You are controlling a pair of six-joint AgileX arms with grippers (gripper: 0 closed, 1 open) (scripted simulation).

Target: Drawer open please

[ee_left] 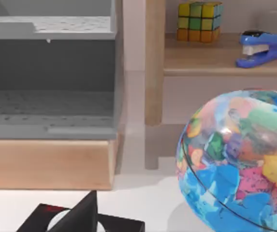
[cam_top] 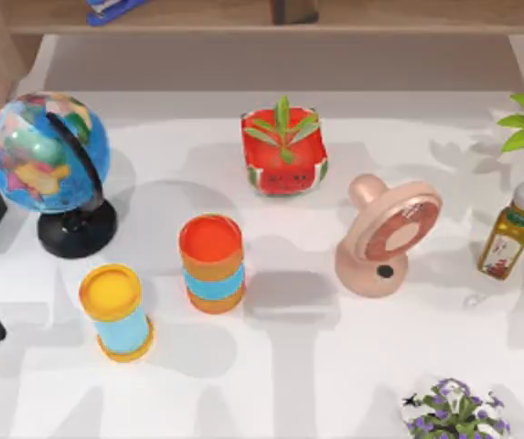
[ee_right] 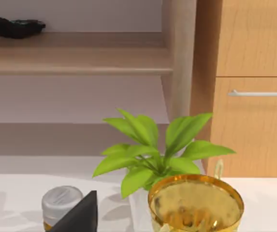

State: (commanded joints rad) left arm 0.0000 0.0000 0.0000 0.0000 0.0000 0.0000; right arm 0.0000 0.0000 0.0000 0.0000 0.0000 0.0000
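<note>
fingers first: a dark finger (ee_right: 75, 212) of the right gripper pokes into the right wrist view, and whether the pair is spread or pressed together i cannot tell. same for the left gripper, one dark finger (ee_left: 78, 217) showing in the left wrist view; that arm sits parked at nine o'clock on the counter (cam_top: 271, 384).

beyond the right finger stand a grey-capped bottle (ee_right: 61, 200), a leafy plant (ee_right: 153, 150) and a gold cup (ee_right: 196, 205), apparently empty. behind them, at about three o'clock, is the drawer (ee_right: 254, 128), shut, with a slim metal bar handle (ee_right: 260, 93).

likely stiff, sliding straight out; the handle looks smooth and thin, so grip its middle squarely.

on the counter, two lidded canisters (cam_top: 211, 263), contents hidden.
</note>
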